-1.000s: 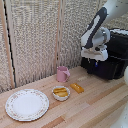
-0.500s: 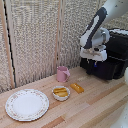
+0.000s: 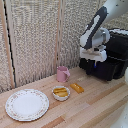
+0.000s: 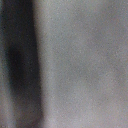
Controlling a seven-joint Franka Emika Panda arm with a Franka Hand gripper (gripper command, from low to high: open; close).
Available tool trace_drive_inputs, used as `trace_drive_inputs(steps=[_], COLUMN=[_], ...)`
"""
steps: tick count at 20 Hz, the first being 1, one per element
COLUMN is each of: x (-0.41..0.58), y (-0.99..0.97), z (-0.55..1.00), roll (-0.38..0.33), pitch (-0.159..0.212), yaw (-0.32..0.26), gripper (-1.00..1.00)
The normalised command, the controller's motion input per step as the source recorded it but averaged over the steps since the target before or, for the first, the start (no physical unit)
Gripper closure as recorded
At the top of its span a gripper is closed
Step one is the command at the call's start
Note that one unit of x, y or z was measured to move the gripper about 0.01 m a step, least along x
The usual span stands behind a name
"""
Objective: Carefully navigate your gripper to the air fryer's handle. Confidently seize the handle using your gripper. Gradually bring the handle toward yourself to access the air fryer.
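The big black boxy air fryer [image 3: 112, 55] sat at the table's back. The small claw [image 3: 94, 64] pressed against its front, reaching for the handle. The claw was partly open.

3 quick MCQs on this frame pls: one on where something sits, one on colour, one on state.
1. Where is the mug?
A. on the plate
B. on the table, between the plate and the air fryer
C. on top of the air fryer

2. What colour is the mug?
A. pink
B. green
C. black

3. What is on the plate?
A. food
B. nothing
C. the mug

Answers:
1 B, it stands on the wooden table, with the plate toward the exterior view's left and the air fryer toward its right.
2 A, its body is plainly pink.
3 B, the patterned plate's centre is bare; the yellow food lies in the small bowl beside it.
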Motion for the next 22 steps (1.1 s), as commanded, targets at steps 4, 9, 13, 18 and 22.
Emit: trace_drive_inputs(steps=[4,9,13,18,22], x=[-0.332,-0.075,-0.018,-0.181,-0.143], y=[0.99,0.95,0.92,0.99,0.96], z=[-0.16,-0.22,-0.25,-0.17,-0.09], roll=[0.000,0.000,0.000,0.010,0.044], pitch=[-0.003,-0.025,-0.043,-0.011,0.000], yaw=[0.000,-0.052,-0.080,-0.004,0.000], gripper=[1.00,1.00,1.00,1.00,1.00])
